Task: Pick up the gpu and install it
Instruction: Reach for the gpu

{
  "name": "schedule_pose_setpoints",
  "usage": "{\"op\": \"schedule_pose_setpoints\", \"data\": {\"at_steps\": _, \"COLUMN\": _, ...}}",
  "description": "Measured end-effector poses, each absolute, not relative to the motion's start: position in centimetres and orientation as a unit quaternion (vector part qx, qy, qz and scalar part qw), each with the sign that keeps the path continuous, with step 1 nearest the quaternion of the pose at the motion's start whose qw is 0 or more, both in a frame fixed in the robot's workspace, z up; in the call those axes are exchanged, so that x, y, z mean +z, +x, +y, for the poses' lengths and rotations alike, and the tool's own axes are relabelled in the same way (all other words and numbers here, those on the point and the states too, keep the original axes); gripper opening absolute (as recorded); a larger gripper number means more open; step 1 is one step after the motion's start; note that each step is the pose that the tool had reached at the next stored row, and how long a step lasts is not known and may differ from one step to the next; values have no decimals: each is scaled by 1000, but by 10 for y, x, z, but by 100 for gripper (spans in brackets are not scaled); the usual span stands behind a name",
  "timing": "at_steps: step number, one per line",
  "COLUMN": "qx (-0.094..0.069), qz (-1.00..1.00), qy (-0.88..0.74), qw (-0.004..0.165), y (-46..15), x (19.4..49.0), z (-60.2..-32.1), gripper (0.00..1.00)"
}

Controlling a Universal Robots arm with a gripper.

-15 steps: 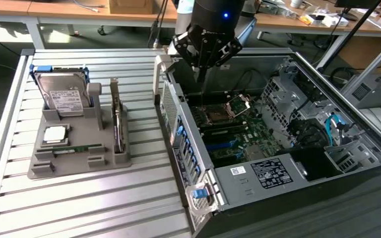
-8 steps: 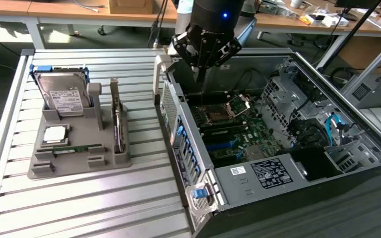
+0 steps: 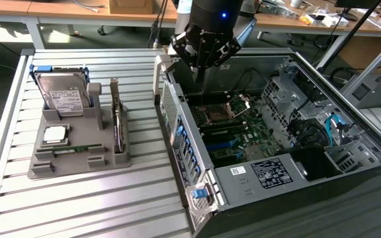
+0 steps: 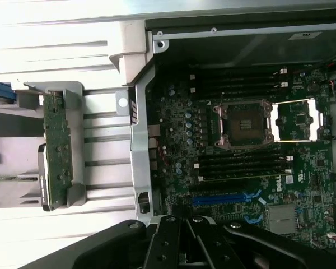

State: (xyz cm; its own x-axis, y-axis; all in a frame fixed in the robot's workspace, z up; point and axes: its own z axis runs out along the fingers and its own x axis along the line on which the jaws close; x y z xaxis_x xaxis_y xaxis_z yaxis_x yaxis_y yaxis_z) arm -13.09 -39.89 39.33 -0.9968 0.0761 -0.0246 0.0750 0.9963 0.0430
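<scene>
Slatted grey desk (image 3: 78,198): thin brownish gpu card (image 3: 116,119) stands untouched. Black tool (image 3: 201,74) hangs closed, empty; square it along the card.

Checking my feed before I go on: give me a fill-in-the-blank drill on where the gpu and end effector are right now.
The gpu stands on edge in the gray holder on the exterior view's ____.
The end effector hangs above the open computer case, holding ____.
Its jaws are ____.
Missing words: left; nothing; shut.
</scene>
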Motion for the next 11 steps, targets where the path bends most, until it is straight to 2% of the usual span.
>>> {"op": "schedule_pose_setpoints", "data": {"at_steps": 11, "qx": 20, "qz": 999, "qy": 38, "qw": 13, "y": -133, "x": 393, "z": -399, "gripper": 11}}
